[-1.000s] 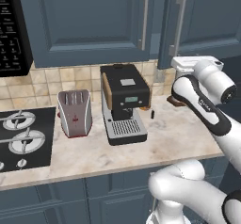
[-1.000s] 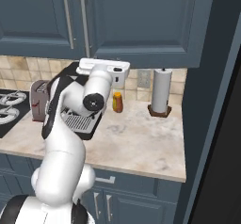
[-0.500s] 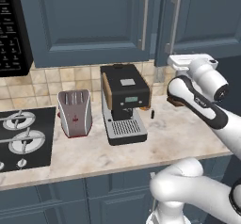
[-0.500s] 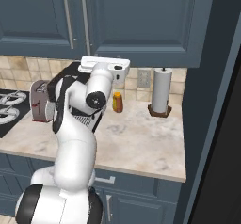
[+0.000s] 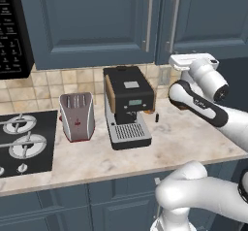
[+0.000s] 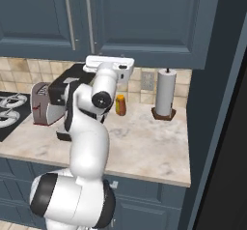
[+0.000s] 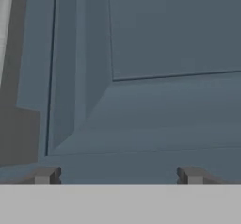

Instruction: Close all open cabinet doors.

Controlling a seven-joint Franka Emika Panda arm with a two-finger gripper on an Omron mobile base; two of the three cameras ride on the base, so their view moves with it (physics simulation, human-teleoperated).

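Two dark slate-blue upper cabinet doors hang above the counter, the left door (image 5: 92, 21) and the right door (image 5: 213, 16), each with a slim silver bar handle along the seam between them. The left looks flush with the cabinet front, the right slightly ajar. My white hand (image 5: 193, 61) is raised just under the right door's lower edge. In the hand view that door's recessed panel corner (image 7: 141, 100) sits very close ahead. My gripper (image 7: 117, 176) is open, its fingertips (image 7: 46, 175) wide apart with nothing between them. From the right base view the hand (image 6: 109, 63) is against the same door (image 6: 154, 16).
On the counter (image 5: 193, 142) stand a black coffee machine (image 5: 128, 104), a silver toaster (image 5: 76, 116), an orange bottle (image 6: 120, 105) and a paper towel roll (image 6: 165, 93). A stove (image 5: 22, 140) and black microwave (image 5: 12, 26) are at left. A tall dark panel (image 6: 217, 127) rises at right.
The hand has crept slightly up and left toward the right door's lower edge, and the elbow has swung. The doors and counter items have not moved.
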